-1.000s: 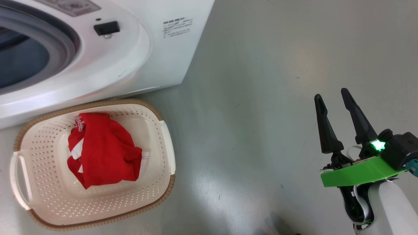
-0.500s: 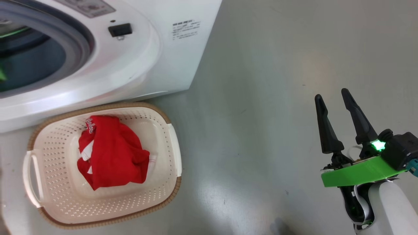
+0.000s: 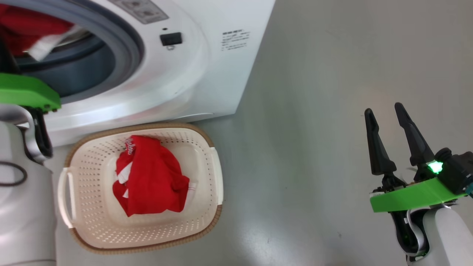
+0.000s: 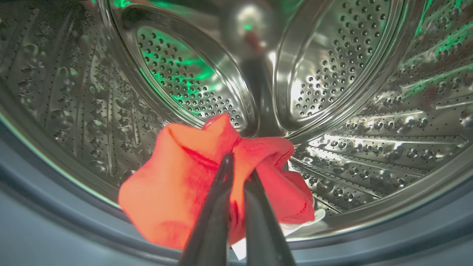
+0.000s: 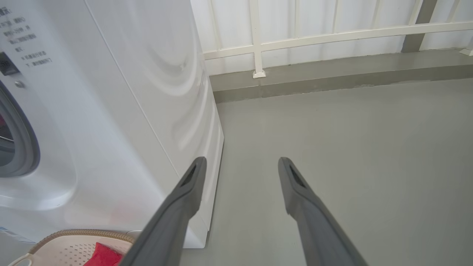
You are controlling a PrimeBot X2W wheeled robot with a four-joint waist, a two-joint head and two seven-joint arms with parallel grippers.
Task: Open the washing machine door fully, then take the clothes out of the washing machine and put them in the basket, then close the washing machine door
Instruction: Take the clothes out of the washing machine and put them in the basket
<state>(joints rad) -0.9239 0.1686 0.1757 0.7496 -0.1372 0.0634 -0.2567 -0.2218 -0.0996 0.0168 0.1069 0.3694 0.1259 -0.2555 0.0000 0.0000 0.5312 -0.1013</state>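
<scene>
washer (image 3: 207, 74) stands on the grey floor (image 3: 314, 166). its round opening, ringed by a grey rubber seal (image 3: 131, 55), shows at the top left of the head view.

inside the steel drum (image 4: 332, 55), near the front lip, is a bunched red garment (image 4: 173, 192) w/ a bit of white trim underneath. left pincer (image 4: 239, 164) is clamped tight on a fold at the top of it, both fingers pressed into the cloth. can't tell if the cloth hangs clear of the drum wall or rests on it. green light glints on the drum's perforated walls.

basket (image 3: 216, 173) sits on the floor right in front of the washer, below the opening. touching the washer base or just short of it, can't tell. in it is one crumpled red shirt (image 3: 151, 177) w/ white stripes and white lettering at its far edge. it lies about mid-bottom, and the basket's perforated bottom shows all round it.

right pincer (image 3: 383, 109) hovers over the floor at the right, well apart from basket & washer. fingers are spread wide, w/ floor showing between them. in the right wrist view it points past the washer's side panel toward a white railing (image 5: 332, 35) along the far edge of the floor. a corner of the basket w/ the red shirt shows at bottom left.
</scene>
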